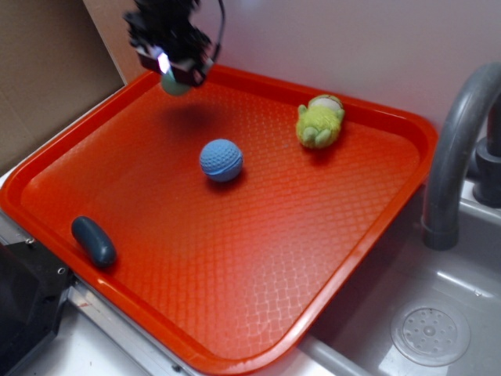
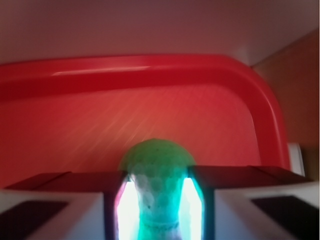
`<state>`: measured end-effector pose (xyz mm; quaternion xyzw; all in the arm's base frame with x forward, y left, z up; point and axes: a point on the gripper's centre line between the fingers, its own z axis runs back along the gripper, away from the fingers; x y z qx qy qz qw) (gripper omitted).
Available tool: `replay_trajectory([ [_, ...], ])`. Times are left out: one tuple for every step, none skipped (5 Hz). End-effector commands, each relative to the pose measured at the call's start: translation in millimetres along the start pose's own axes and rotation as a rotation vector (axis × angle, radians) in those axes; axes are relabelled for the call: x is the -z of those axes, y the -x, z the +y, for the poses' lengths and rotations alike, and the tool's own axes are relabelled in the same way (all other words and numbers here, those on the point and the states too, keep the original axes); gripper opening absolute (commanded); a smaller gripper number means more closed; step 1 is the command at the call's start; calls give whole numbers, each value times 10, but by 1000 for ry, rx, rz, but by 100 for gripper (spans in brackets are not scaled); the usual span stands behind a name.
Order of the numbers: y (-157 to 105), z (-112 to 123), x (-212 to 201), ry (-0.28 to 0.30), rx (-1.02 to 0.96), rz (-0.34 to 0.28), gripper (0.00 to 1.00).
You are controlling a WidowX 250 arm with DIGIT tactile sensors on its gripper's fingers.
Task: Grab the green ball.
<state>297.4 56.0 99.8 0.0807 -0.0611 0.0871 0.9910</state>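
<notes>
Fingers [image 2: 60, 200] of the gripper [image 1: 174, 69] are clamped on the green ball [image 2: 157, 175], one on each flank, in the wrist view; the gap between them is only as wide as the ball, and the ball's rounded top pokes out past their tips. From the exterior view the gripper hangs above the far left corner of the red tray [image 1: 376, 227], and just a pale green sliver of the ball [image 1: 174, 84] shows under its black body. A soft shadow lies on the tray floor just beneath and to the right of it, apart from the ball, so the ball looks lifted off the surface. The tray's raised rim runs close behind the gripper, and in the wrist view it curves round a corner to the right. Open tray floor spreads toward the middle. A blue ball [image 1: 221, 160] sits near the tray's centre, well apart from the gripper. A yellow-green plush toy [image 1: 319, 121] lies near the far rim. A dark oval object [image 1: 94, 241] rests against the near left rim. Beyond the tray's right edge are a grey faucet [image 1: 454, 149] and a sink [image 1: 438, 313] with its drain.
</notes>
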Motion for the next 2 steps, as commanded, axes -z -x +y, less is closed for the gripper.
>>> replay_trajectory([
  [652, 192, -1186, 389, -35, -147, 0],
  [720, 234, -1702, 415, -26, -138, 0],
])
